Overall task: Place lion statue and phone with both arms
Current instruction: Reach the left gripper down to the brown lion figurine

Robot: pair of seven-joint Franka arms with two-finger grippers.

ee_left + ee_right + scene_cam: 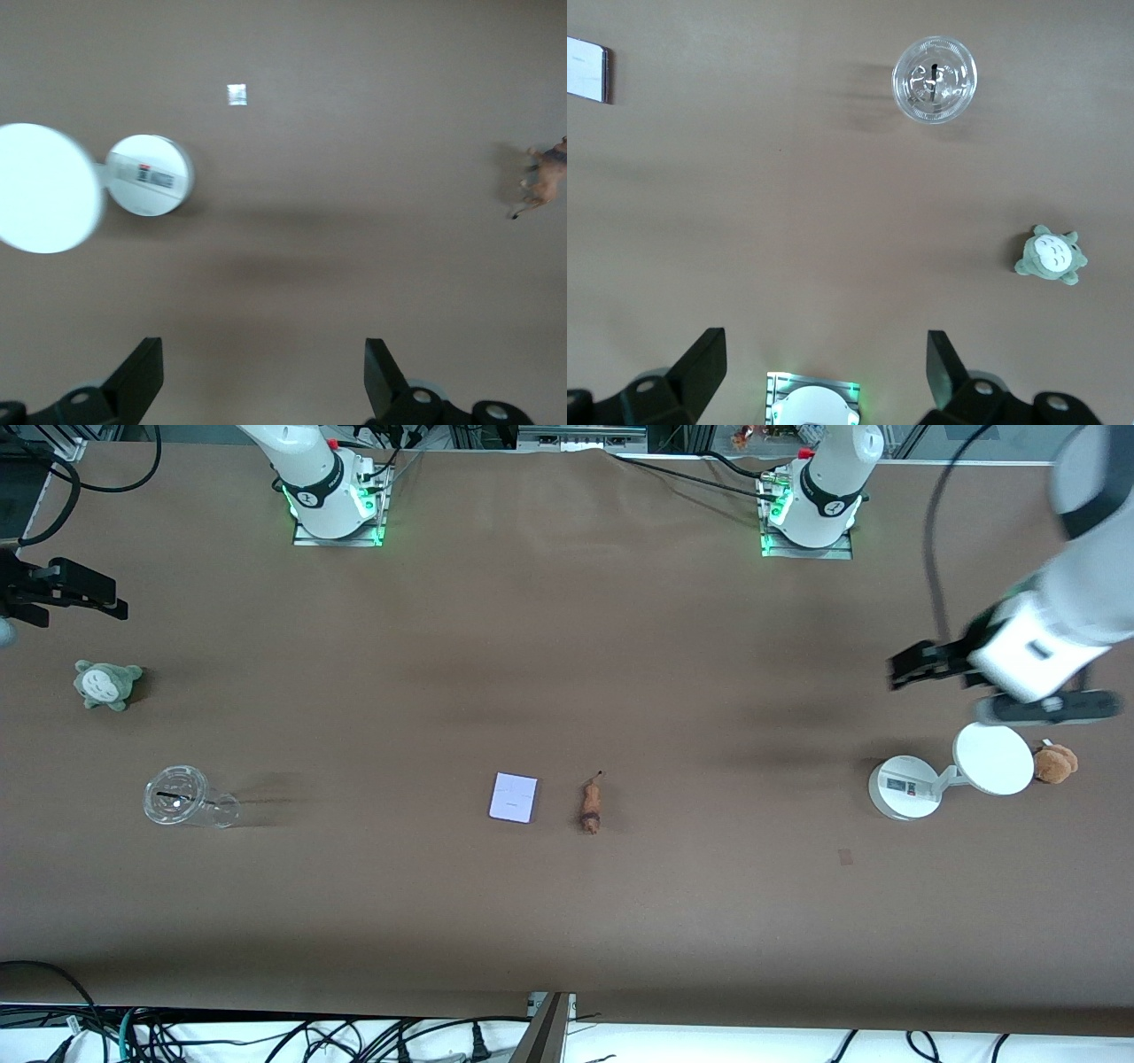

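Both grippers wide open, empty, high at the table's ends.
Bring left gripper (pixel 897 671) squarely over lion (pixel 591 804), right gripper (pixel 120 609) over phone (pixel 514 797).

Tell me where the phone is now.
In the front view, the phone lies flat mid-table, beside the lion statue, toward the right arm's end from it.

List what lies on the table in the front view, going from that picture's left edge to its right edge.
Grey plush → clear cup → phone → lion statue → white stand → brown plush.
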